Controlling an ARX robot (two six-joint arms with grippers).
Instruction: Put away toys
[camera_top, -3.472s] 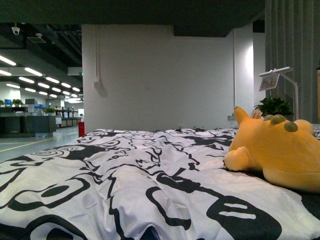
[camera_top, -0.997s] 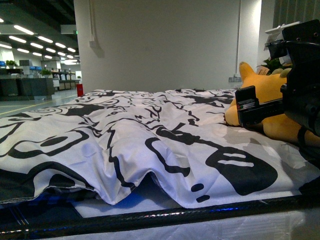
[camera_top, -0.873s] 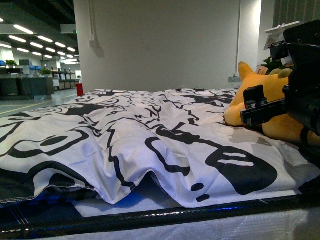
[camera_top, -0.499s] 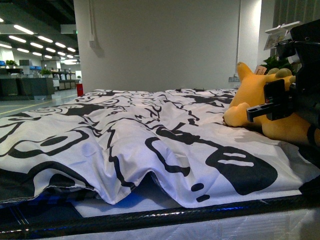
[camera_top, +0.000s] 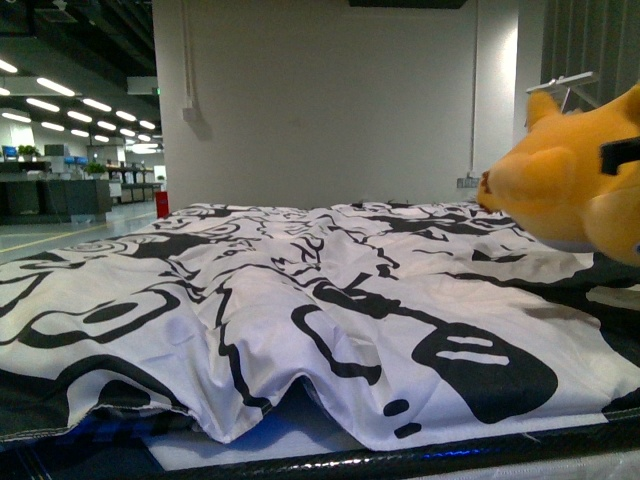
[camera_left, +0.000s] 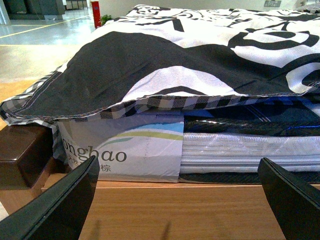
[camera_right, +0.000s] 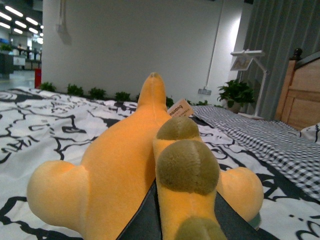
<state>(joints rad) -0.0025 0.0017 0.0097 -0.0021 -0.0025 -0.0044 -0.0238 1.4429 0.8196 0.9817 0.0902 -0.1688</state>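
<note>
The right claw is clamped on the soft orange-yellow plush animal. Its dark fingers press either side of a raised ridge studded with rounded olive-green fabric bumps. The toy is held up over the rumpled black-and-white patterned duvet spread below the claw. Just past the bumps a small paper tag sticks up, its print too small to read with certainty.

The left claw is spread wide with nothing between its fingers. It faces the plastic-wrapped mattress, whose white label reads "onghao" above the glossy wooden bed frame. Beyond the right claw stand a potted green plant, a white desk lamp and a plain white wall.
</note>
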